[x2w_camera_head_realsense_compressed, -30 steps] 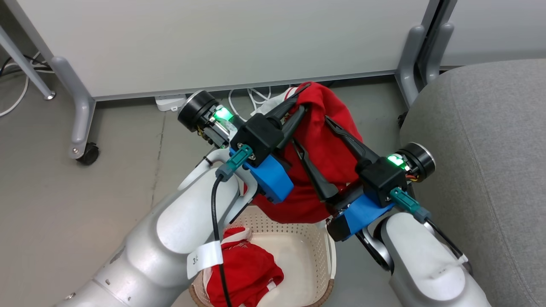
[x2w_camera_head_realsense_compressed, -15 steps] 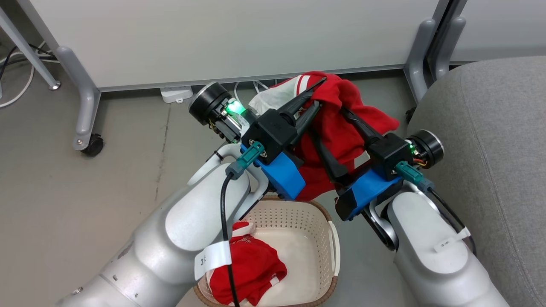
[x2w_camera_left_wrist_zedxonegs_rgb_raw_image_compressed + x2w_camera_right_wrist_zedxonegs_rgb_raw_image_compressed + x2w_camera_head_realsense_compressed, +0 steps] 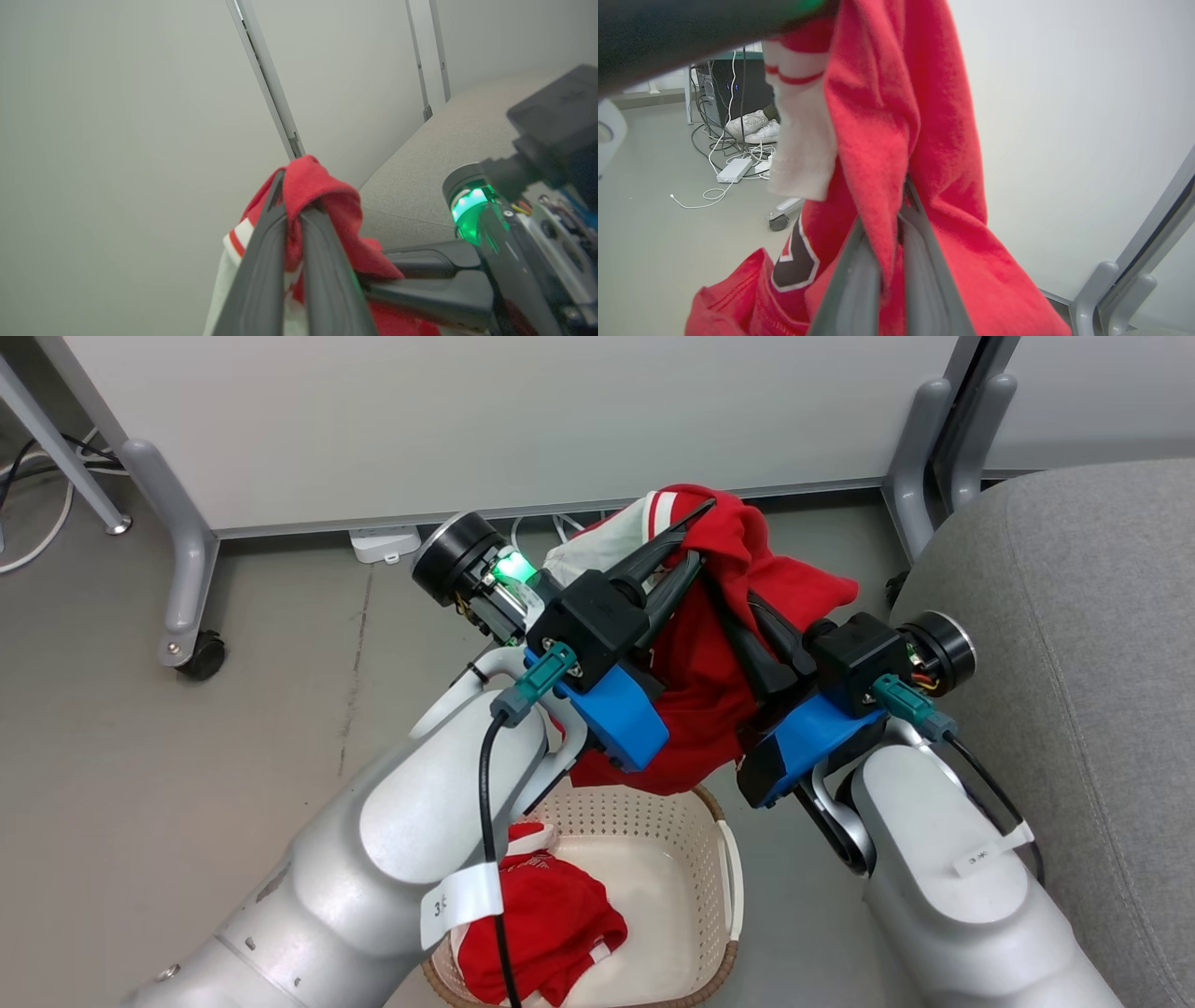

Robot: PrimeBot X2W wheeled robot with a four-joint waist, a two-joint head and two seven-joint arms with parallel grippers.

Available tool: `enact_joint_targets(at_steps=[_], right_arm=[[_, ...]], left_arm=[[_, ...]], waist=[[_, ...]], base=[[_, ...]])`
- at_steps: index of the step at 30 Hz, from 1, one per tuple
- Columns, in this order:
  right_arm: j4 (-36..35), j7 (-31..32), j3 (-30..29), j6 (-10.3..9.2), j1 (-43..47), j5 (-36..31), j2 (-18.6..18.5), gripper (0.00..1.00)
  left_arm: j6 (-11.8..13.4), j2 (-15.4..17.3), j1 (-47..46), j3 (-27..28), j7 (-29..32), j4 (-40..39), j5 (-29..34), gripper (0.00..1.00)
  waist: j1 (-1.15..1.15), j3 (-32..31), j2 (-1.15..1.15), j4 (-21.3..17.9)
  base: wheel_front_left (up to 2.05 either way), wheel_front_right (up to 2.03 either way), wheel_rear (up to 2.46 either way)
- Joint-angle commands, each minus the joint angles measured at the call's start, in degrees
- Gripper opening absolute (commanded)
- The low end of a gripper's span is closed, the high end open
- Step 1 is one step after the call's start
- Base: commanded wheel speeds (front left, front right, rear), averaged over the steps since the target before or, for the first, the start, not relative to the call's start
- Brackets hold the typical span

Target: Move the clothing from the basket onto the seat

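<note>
Jaws of the left gripper (image 3: 702,530) are pressed together on a fold of a soft red fabric garment (image 3: 709,644) with white striped trim. In the left wrist view the cloth bunches over the tips of its two long dark fingers (image 3: 261,261). The right gripper (image 3: 738,607) pinches the same garment just beside it, jaws closed with fleecy red fabric squeezed between them. The garment hangs limp in mid-air over the far rim of a cream-white perforated plastic basket (image 3: 672,859) with a brown woven-look edge. It is near the large grey upholstered seat (image 3: 1074,616) but not touching it. A second red garment (image 3: 541,933) with white trim lies crumpled inside the basket, which stands on smooth grey floor (image 3: 187,803).
</note>
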Motion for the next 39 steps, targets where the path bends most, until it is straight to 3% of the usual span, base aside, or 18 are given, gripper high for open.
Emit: enact_joint_targets(at_steps=[1, 6, 7, 8, 25, 39], right_arm=[[-0.2, -0.2, -0.1, 0.01, -0.3, 0.2, -0.1, 0.00], [-0.6, -0.2, -0.3, 0.01, 0.0, 0.9, -0.1, 0.00], [-0.8, -0.2, -0.4, 0.01, 0.0, 0.9, -0.1, 0.00], [-0.9, -0.2, -0.4, 0.01, 0.1, 1.0, -0.1, 0.00], [-3.0, -0.2, -2.2, 0.01, 0.7, 3.2, -0.1, 0.00], [-8.1, -0.2, -8.3, 0.01, 2.9, -0.5, -0.1, 0.00]], left_arm=[[-0.2, 0.1, 0.1, 0.3, -0.3, -0.2, 0.3, 0.00], [0.0, 0.2, 0.6, 0.7, -0.3, 0.2, 0.1, 0.00], [0.3, 0.1, 0.7, 1.0, -0.3, 0.1, -0.1, 0.32], [0.3, 0.1, 0.8, 0.8, -0.3, 0.2, 0.2, 1.00], [0.3, 0.1, 2.1, 0.9, -0.2, 1.1, 0.4, 1.00], [0.4, 1.3, 3.7, 1.5, -0.2, -1.4, 1.1, 1.00]], waist=[[0.00, 0.0, 0.00, 0.0], [0.00, 0.1, 0.00, -0.1], [0.00, 0.1, 0.00, -0.1], [0.00, 0.1, 0.00, -0.1], [0.00, 0.9, 0.00, -1.4], [0.00, 3.6, 0.00, -8.4]], base=[[0.00, 0.00, 0.00], [0.00, 0.00, 0.00], [0.00, 0.00, 0.00], [0.00, 0.00, 0.00], [0.00, 0.00, 0.00], [0.00, 0.00, 0.00]])
